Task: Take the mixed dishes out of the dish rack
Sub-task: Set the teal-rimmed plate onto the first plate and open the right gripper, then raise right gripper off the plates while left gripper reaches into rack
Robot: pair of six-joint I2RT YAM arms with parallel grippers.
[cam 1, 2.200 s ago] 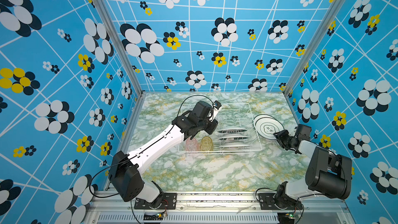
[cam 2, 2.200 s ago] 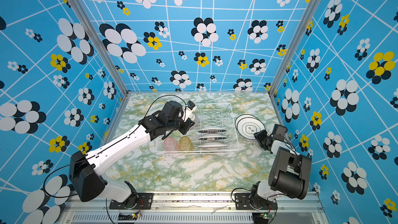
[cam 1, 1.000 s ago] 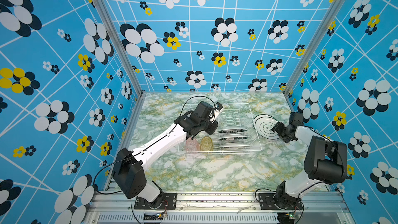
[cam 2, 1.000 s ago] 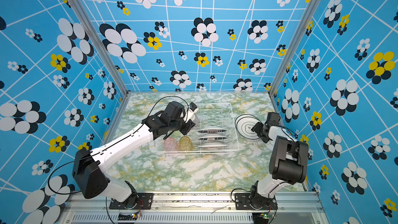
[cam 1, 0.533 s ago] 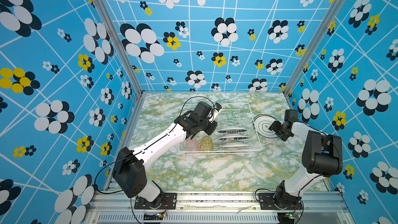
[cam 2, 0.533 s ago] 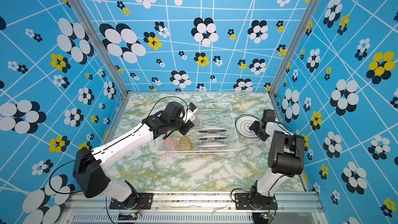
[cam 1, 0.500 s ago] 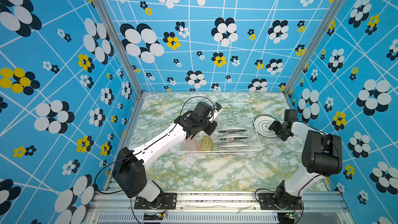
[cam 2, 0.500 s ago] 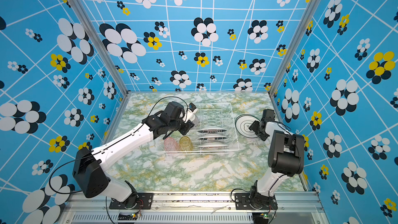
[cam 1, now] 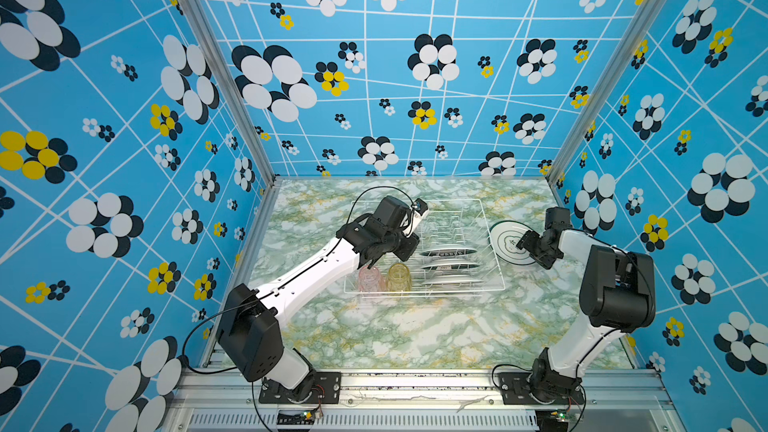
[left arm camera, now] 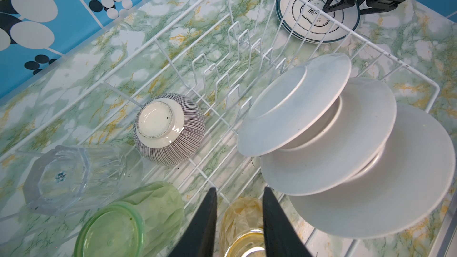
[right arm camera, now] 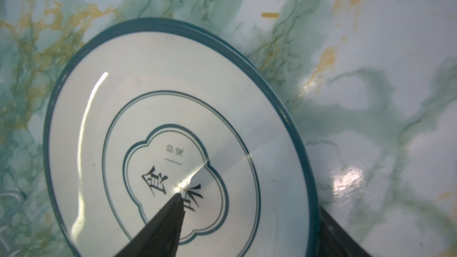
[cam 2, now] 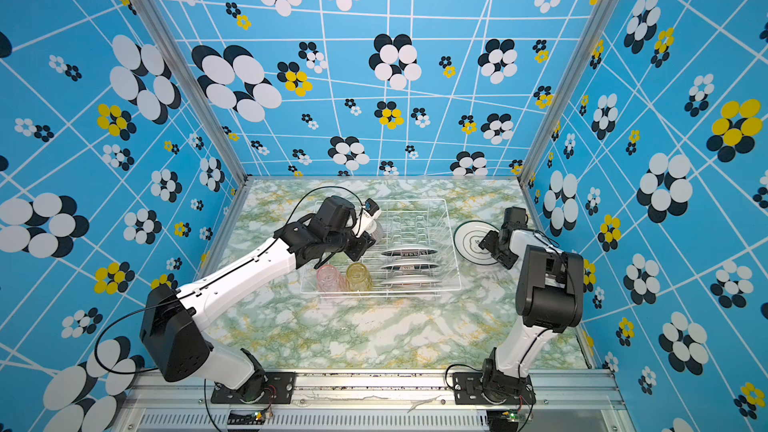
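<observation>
seeing left gripper [left arm camera: 239, 190] parted, empty, above rack [cam 1: 449, 218] mid-table, amber tumbler [left arm camera: 241, 216] just under it. got right gripper [right arm camera: 249, 201] spread wide, gripping nothing, straddling rim of two stacked plates [right arm camera: 173, 129] lying on table [cam 1: 415, 334] at rack's 3 o'clock. counting three upright plates [left arm camera: 321, 132] in rack, bowl [left arm camera: 169, 129] upside down.

3 plates [cam 1: 446, 265] stand in the rack [cam 1: 469, 211]; 2 stacked plates [cam 1: 507, 243] lie right of it.

Teal-rimmed white plate [right arm camera: 148, 119], purple-striped bowl [left arm camera: 169, 129], green tumbler [left arm camera: 133, 218], amber tumbler [left arm camera: 238, 216]
</observation>
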